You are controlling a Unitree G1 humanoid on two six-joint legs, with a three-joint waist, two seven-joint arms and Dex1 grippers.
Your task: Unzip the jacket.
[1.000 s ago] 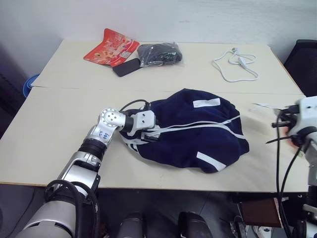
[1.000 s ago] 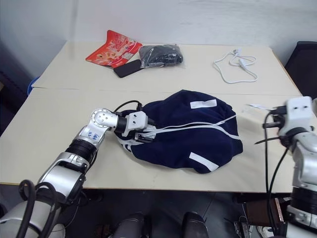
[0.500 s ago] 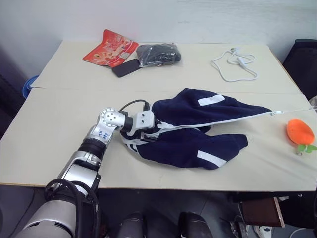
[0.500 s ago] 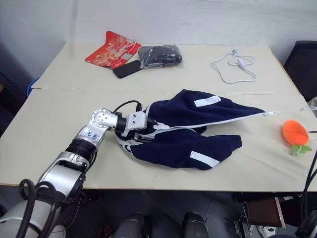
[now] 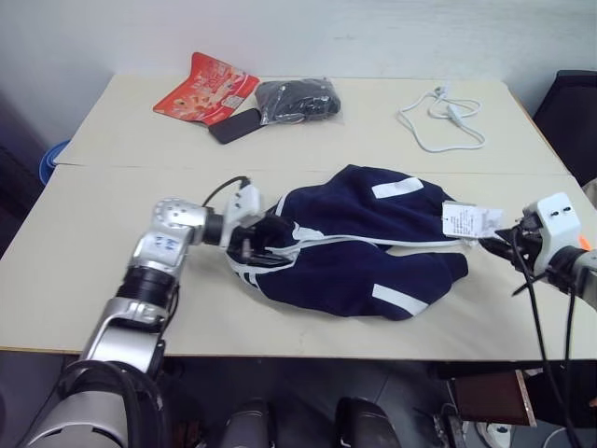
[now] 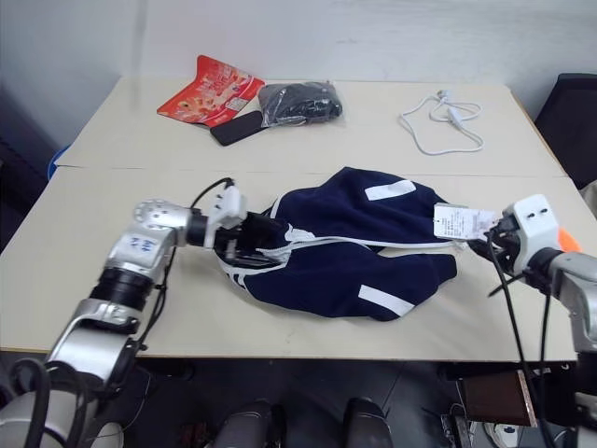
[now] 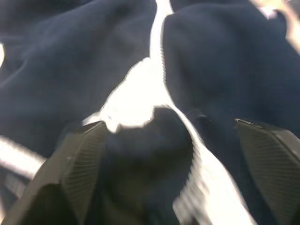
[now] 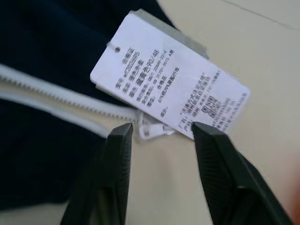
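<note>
Since half a second ago the right gripper [image 8: 161, 131] has come back into view at the jacket's right end, and its fingers [image 8: 117, 159] now stand apart with the zipper pull [image 8: 151, 129] lying loose between them, not clamped. Left gripper [image 7: 171, 154] has opened wider, still at the collar end it pinched before. Its fingers [image 7: 82, 159] are spread wide, with fabric and white zipper tape between them but nothing gripped. Jacket has slackened: the taut stretch to the right is gone and the cloth still lies spread out flat.

Left to right on the table [image 5: 93, 252]:
- Red packet [image 5: 207, 86], a phone [image 5: 236, 125] and a black bundle in plastic [image 5: 297, 99] sit at the far left, well apart from the work.
- Left gripper sits at the jacket's left end.
- Jacket [image 5: 354, 247] lies mid-table near the front edge, zipper [image 5: 373, 241] parted along most of its length, white stripes showing on top and at the front.
- White cable [image 5: 440, 117] lies at the far right.
- Paper tag [image 5: 469, 220] rests at the jacket's right end, just in front of the right gripper.
</note>
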